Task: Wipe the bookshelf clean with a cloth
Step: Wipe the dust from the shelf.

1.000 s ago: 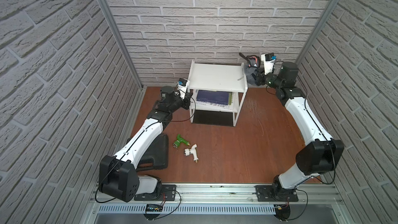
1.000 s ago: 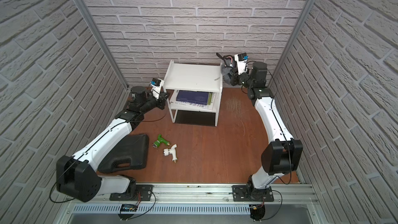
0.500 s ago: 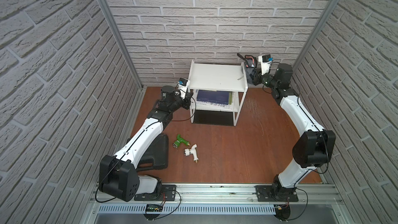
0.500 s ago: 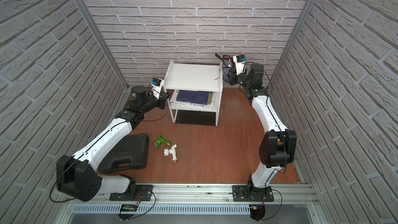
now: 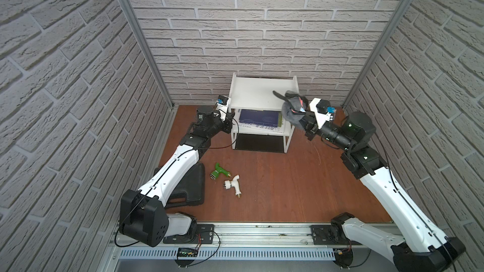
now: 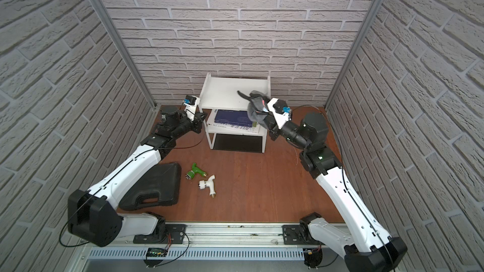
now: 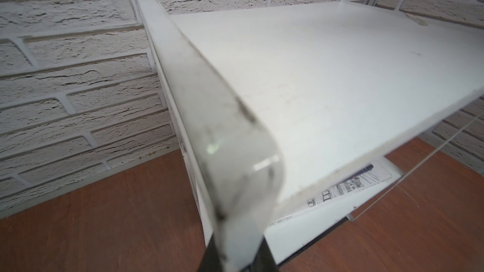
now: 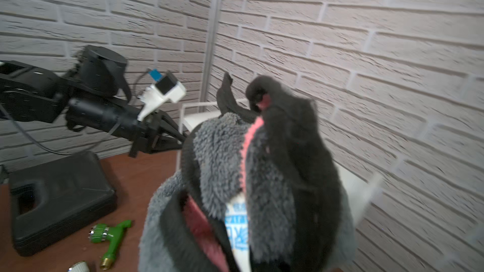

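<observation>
The left gripper [image 5: 230,124] is closed nearly all the way, its black fingers [image 7: 209,257] pinching the thin white side panel at the left end of the bookshelf [image 5: 256,92], just under the top tier. The right gripper [image 5: 301,119] is clamped tight on the cloth [image 5: 292,108], and its fingertips are buried in the fabric. The cloth is held up at the near right corner of the top tier as a crumpled bundle. It shows shaggy grey fleece, a thin pink strip, dark edging and a white label, and one dark tail sticks out over the tier. Whether it touches the board cannot be told. The bookshelf stands upright against the far brick wall [image 5: 262,35], with a bare white top tier, a blue book [image 5: 258,117] lying on the middle tier and a dark panel at the bottom. On the wooden floor [image 5: 288,179] nearer the front lie a black case [image 5: 192,187], a green nozzle [image 5: 219,172] and a white tap [image 5: 233,183].
</observation>
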### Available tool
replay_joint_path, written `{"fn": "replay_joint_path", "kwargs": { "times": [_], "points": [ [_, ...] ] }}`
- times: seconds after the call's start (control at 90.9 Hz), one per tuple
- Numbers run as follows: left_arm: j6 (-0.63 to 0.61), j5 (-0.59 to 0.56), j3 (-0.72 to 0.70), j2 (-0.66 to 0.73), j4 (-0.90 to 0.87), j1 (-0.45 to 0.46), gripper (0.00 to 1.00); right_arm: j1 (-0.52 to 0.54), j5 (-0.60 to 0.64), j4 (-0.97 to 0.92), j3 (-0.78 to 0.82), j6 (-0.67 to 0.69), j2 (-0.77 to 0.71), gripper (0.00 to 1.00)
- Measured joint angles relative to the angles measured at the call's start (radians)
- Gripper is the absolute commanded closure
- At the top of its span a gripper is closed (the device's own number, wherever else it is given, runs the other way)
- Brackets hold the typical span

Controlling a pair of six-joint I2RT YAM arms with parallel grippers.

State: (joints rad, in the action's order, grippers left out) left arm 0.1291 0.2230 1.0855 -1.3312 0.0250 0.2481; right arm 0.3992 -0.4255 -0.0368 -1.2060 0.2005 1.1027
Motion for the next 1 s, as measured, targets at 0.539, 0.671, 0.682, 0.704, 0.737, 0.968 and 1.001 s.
{"fn": "replay_joint_path", "kwargs": {
  "times": [0.539, 0.671, 0.682, 0.704, 0.737, 0.968, 1.001],
  "points": [
    [0.014, -0.001, -0.011, 0.010, 0.006, -0.015, 1.00, 0.190, 0.838, -0.442, -0.356, 0.265, 0.331, 0.97],
    [0.014, 0.032, -0.016, 0.010, 0.014, -0.013, 1.00, 0.165, 1.005, -0.493, -0.428, 0.296, 0.388, 0.97],
    [0.015, 0.035, -0.016, 0.010, 0.014, -0.013, 1.00, 0.165, 1.018, -0.498, -0.438, 0.298, 0.397, 0.97],
    [0.015, 0.041, -0.016, 0.010, 0.015, -0.012, 1.00, 0.163, 1.041, -0.502, -0.457, 0.301, 0.416, 0.98],
    [0.018, 0.051, -0.018, 0.010, 0.017, -0.010, 1.00, 0.161, 1.077, -0.512, -0.491, 0.304, 0.451, 0.97],
    [0.025, 0.087, -0.019, 0.008, 0.019, -0.010, 1.00, 0.145, 1.101, -0.585, -0.646, 0.263, 0.568, 0.97],
    [0.024, 0.089, -0.019, 0.008, 0.019, -0.013, 1.00, 0.140, 1.072, -0.600, -0.654, 0.250, 0.564, 0.97]
  ]
}}
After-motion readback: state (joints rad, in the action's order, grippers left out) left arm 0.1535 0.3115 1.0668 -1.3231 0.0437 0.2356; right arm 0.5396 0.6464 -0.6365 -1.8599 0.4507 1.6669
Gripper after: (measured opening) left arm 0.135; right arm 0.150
